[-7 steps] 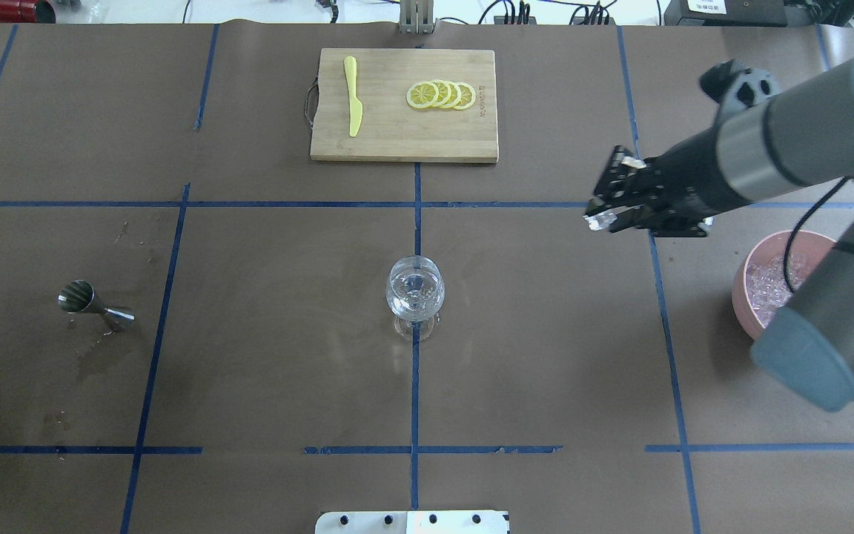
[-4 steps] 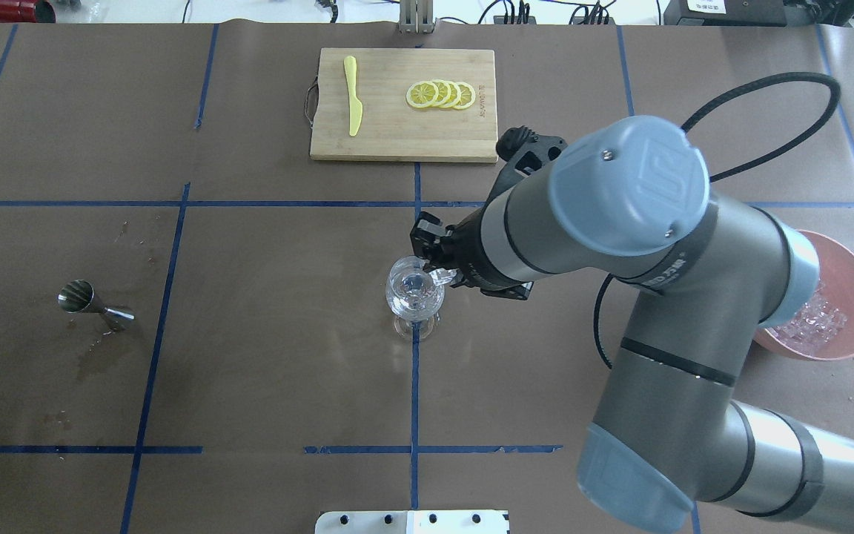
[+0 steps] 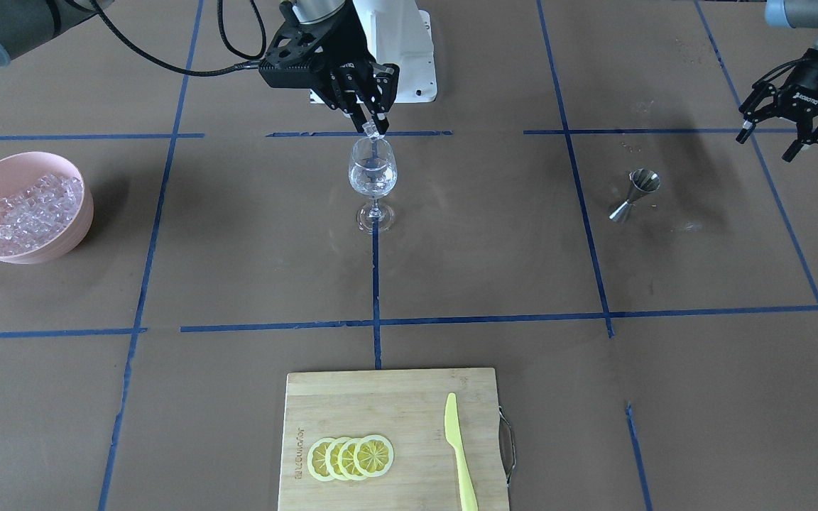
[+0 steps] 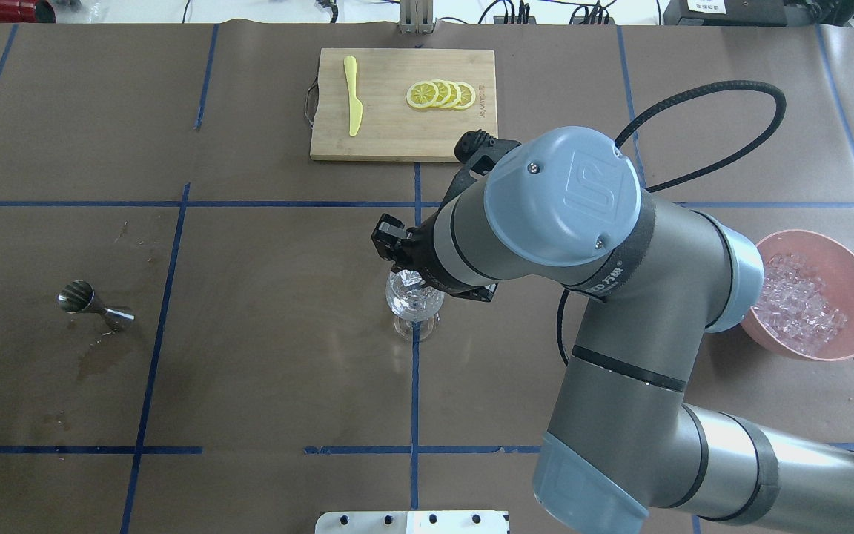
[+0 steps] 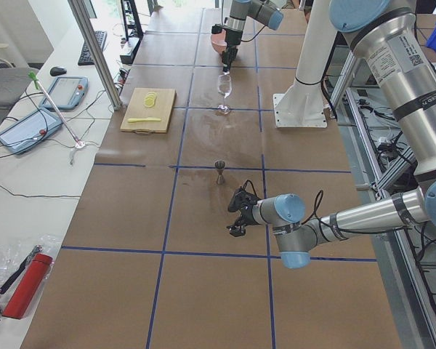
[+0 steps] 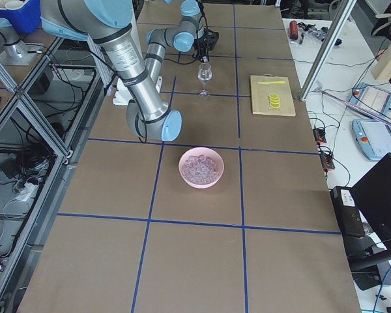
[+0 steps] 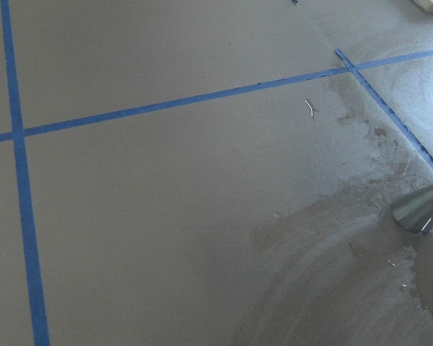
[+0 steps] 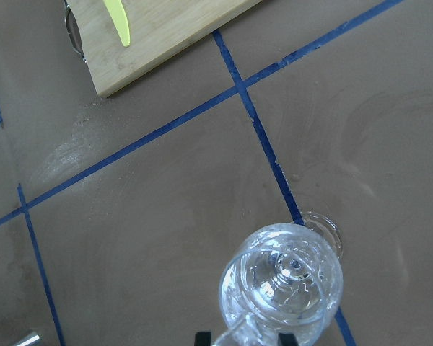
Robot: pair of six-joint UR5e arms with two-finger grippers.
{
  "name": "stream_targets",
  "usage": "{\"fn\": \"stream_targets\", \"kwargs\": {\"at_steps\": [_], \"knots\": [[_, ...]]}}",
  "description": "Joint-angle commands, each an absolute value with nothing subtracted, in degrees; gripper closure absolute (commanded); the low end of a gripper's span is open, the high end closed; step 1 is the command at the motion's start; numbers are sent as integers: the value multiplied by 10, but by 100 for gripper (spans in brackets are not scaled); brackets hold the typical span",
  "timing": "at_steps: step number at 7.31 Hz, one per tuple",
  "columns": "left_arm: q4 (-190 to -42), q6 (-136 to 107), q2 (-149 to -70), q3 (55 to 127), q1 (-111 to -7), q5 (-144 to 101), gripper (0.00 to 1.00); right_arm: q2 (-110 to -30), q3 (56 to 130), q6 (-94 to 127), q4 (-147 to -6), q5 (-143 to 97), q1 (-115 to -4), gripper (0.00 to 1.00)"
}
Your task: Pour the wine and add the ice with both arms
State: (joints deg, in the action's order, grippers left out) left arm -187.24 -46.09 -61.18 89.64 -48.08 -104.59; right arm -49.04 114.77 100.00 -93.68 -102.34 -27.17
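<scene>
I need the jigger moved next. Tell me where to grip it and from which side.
Grip the jigger at its narrow waist, coming in level from the left gripper side. It stands upright, and both cones flare, so the waist probably resists slipping.

Light was bright and even, falling from overhead. Soft shadows lay on the brown paper-covered table beside the round pink bowl and near my left gripper. The overhead view's far edge was bright white in places. My left wrist view was soft and slightly blurred.
</scene>
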Motion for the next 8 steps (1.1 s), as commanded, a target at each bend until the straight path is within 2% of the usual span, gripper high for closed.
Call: {"fn": "stream_targets", "kwargs": {"at_steps": [1,2,5,7,8], "knots": [[-1873,-461,-612,896,-482,-1045,0,-491,1147,999,-938,-1022,-272,41],[-1874,-461,-612,896,-482,-1044,0,-491,1146,1000,-938,-1021,-272,22],[-1874,-459,-610,896,-483,-1047,0,-500,1150,996,-939,-1037,-308,21],[-1862,-443,-613,886,-516,-1075,0,-615,1210,903,-937,-1131,-400,22],[-1831,-395,-616,875,-570,-1114,0,-681,1229,823,-934,-1176,-456,22]]}}
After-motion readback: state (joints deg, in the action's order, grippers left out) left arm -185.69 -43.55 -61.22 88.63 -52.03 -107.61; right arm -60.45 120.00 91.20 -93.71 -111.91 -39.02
